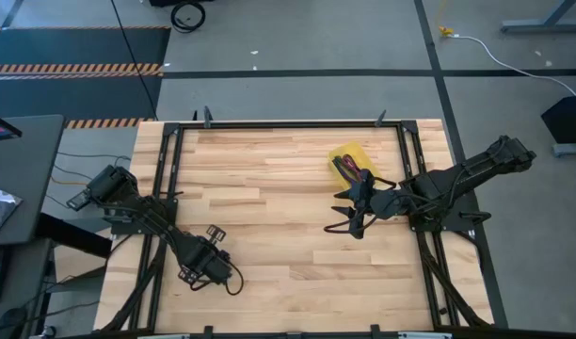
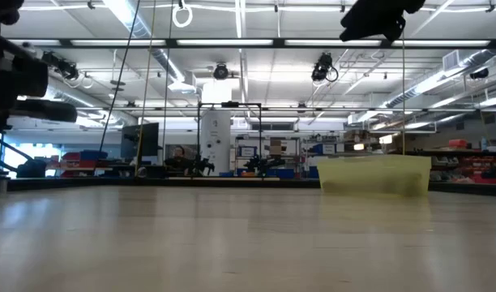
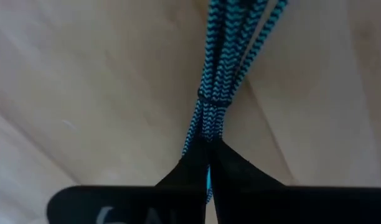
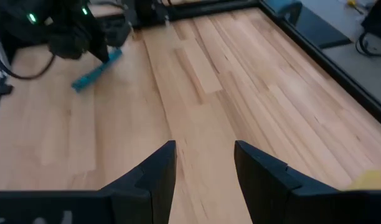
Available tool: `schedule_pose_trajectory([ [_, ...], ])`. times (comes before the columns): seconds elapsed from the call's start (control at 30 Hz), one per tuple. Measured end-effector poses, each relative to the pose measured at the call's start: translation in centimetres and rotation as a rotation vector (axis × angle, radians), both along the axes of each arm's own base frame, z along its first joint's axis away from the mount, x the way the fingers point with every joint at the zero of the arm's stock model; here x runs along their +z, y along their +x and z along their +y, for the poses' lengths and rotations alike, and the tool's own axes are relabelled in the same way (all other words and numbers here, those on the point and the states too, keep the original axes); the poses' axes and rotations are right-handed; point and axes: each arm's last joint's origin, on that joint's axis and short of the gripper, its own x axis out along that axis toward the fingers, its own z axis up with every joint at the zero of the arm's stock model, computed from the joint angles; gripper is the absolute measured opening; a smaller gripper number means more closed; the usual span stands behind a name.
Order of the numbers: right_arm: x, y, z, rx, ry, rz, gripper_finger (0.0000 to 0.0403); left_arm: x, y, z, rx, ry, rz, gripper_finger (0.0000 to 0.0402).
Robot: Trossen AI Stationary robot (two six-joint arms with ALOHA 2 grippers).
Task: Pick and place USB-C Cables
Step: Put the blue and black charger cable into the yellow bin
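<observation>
A teal braided cable bundle [image 3: 218, 87] runs out from between the shut fingers of my left gripper [image 3: 209, 163], which is near the table's near left part [image 1: 203, 266]. The right wrist view shows the same teal bundle [image 4: 96, 71] slanting down from the left gripper. My right gripper [image 1: 335, 212] is open and empty above the table's right half, just on the near side of the small yellow tray [image 1: 352, 158]. Magenta and dark cable bundles [image 1: 348, 168] lie in that tray. In the high view the left gripper hides the teal bundle. My left gripper pinches the teal bundle between its two fingers at one end [image 3: 203, 146], just past a thin dark tie around the strands. The fingers lie along the bundle, several strands together. The bundle slants down and away from them [image 4: 84, 79]; whether its free end touches the table I cannot tell.
The yellow tray [image 2: 376, 174] stands near the table's far right part. A dark metal frame [image 1: 288, 122] runs around the wooden table's edges. Bare wood [image 1: 269, 207] lies between the two arms. Black arm wires [image 1: 233, 281] loop beside the left gripper.
</observation>
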Motion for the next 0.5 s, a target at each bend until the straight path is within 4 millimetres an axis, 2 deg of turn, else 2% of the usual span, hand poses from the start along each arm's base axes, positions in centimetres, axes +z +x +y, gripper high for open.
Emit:
schedule_pose_trajectory([
  [0.3,0.5,0.3,0.2,0.025,0.016,-0.055,0.0168,3.0,2.9,0.2,0.098,0.055,-0.146,0.0002],
  [0.5,0.6,0.3,0.3,0.063,0.039,-0.053,0.0168,6.1,5.2,1.1,0.172,0.19,-0.32,0.0001],
])
